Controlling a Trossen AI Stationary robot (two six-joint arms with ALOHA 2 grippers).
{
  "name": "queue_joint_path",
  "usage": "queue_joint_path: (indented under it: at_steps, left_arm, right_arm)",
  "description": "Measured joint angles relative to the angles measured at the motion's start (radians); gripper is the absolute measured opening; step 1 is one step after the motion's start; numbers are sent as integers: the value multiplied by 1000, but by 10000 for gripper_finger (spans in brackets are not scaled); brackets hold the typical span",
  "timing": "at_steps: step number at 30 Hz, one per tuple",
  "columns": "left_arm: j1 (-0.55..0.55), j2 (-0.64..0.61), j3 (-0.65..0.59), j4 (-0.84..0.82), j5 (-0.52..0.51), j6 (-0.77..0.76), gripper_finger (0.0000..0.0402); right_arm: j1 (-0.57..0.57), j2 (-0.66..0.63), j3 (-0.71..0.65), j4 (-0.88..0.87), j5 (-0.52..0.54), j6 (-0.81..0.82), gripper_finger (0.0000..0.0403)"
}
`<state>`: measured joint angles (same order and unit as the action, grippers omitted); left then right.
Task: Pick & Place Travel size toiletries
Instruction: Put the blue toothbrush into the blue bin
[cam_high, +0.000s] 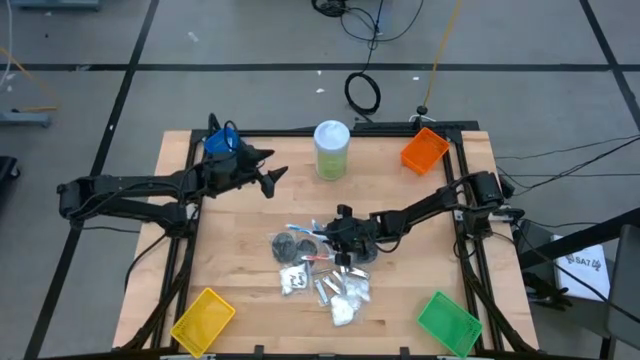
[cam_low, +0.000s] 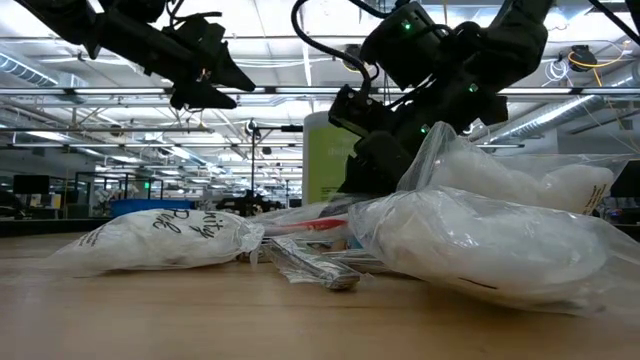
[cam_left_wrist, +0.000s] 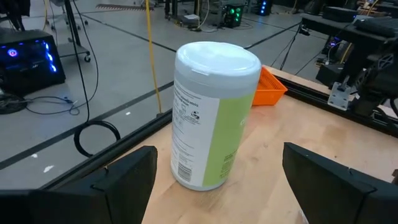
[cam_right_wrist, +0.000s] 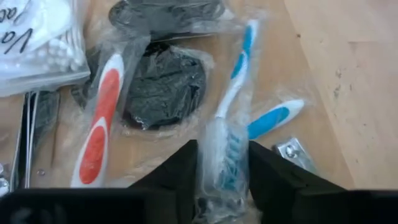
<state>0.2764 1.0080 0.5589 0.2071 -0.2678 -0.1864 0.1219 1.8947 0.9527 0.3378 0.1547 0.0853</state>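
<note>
Nearest the low camera, a big clear bag (cam_low: 480, 245) of white stuff is lying on the table (cam_high: 240, 290), with a second white packet (cam_low: 160, 238) at its nine o'clock and silver tubes (cam_low: 315, 268) lying between them.

Just behind that heap, my right gripper (cam_right_wrist: 222, 171) is reaching down into the pile of toiletries (cam_high: 320, 265) near the table's middle. My right fingers (cam_right_wrist: 177, 171) are closing around the brush end of a blue toothbrush (cam_right_wrist: 231, 121) in its clear wrapper. Beside it, at nine o'clock, a dark disc (cam_right_wrist: 163, 87) in plastic is lying, and beyond that a red toothbrush (cam_right_wrist: 99, 121). Another blue handle (cam_right_wrist: 273, 118) is lying at the brush's three o'clock, and a bag of cotton swabs (cam_right_wrist: 40, 43) is sitting at ten o'clock.

Farther back, my left gripper (cam_high: 268, 178) is hovering over the table at about eleven o'clock from the pile, its fingers (cam_left_wrist: 127, 180) spread wide and holding nothing. Ahead of it the green canister (cam_left_wrist: 211, 118) is standing upright, with the orange bin (cam_high: 424, 150) beyond at the far right corner.
</note>
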Motion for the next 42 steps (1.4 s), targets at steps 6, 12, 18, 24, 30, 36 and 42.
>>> queue_joint_path:
  at_steps: [6, 12, 18, 24, 30, 36, 42]
  left_arm:
    - [0, 0, 0, -1, 0, 0, 340]
    - [-2, 0, 0, -1, 2, -17, 340]
    - [-4, 0, 0, -2, 171, -1, 340]
    - [-27, 0, 0, 83, 274, -4, 340]
    - [-53, 0, 0, 251, 277, -4, 340]
    - [-61, 0, 0, 352, 266, -4, 340]
    - [-65, 16, -1, 396, 223, -38, 340]
  right_arm:
    - [0, -20, -1, 9, -1, -21, 71]
    - [-4, -89, -1, 7, 0, -65, 82]
    - [-31, -183, -1, -2, 90, -130, 69]
    - [-55, -274, 0, -12, 245, -202, 72]
    - [-62, -372, 0, -29, 382, -261, 66]
    - [-63, -441, -2, 61, 453, -312, 69]
    - [-63, -436, -2, 251, 404, -383, 63]
